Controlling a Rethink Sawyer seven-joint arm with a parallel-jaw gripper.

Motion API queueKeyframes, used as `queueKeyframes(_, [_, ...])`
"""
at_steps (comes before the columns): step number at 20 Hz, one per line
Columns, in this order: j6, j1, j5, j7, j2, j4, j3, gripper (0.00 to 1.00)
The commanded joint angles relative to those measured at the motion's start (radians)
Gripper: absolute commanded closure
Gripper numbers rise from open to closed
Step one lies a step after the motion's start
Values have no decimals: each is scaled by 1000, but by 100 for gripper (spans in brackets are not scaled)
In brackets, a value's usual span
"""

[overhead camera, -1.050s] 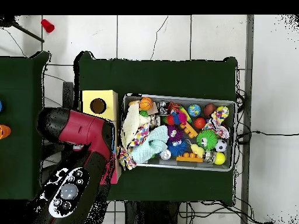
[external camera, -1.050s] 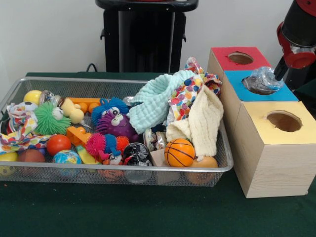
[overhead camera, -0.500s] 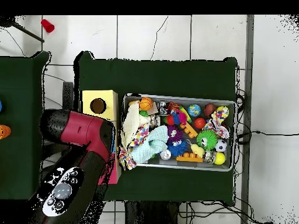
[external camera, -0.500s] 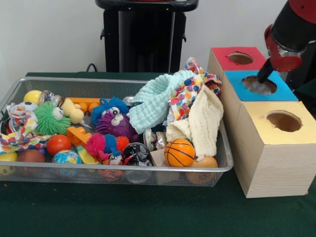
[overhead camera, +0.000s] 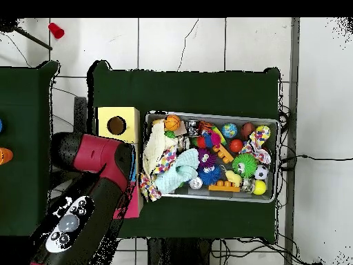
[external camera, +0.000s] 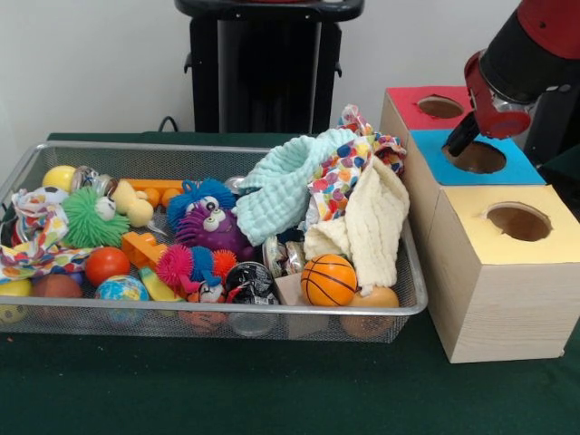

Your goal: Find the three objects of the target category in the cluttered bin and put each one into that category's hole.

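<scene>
Gripper [external camera: 459, 139] hangs at the blue box's [external camera: 433, 149] eleven o'clock rim; grip state unclear. Remaining targets presumably sit in the bin [external camera: 208, 309]; swinging back low risks snagging the cloths [external camera: 358, 213].

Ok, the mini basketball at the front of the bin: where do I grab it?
Come straight down on the basketball and pinch across its widest part. Its top is exposed, while the cream cloth crowds one side and the bin's front rim blocks a low approach.

One camera looks down at a slant from above the table's front, close to the bin [external camera: 208, 313]; another looks straight down from high above. Both share the bin [overhead camera: 210, 155].
</scene>
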Motion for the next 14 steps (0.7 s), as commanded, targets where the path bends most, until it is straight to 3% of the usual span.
queueKeyframes(1, [-51, -21, 22, 196, 18, 62, 101, 100])
queueKeyframes(6, [-26, -38, 60, 169, -76, 73, 113, 100])
queueKeyframes(8, [-73, -62, 79, 151, -98, 68, 115, 100])
queueKeyframes(14, [-18, -133, 8, 46, -183, 44, 66, 100])
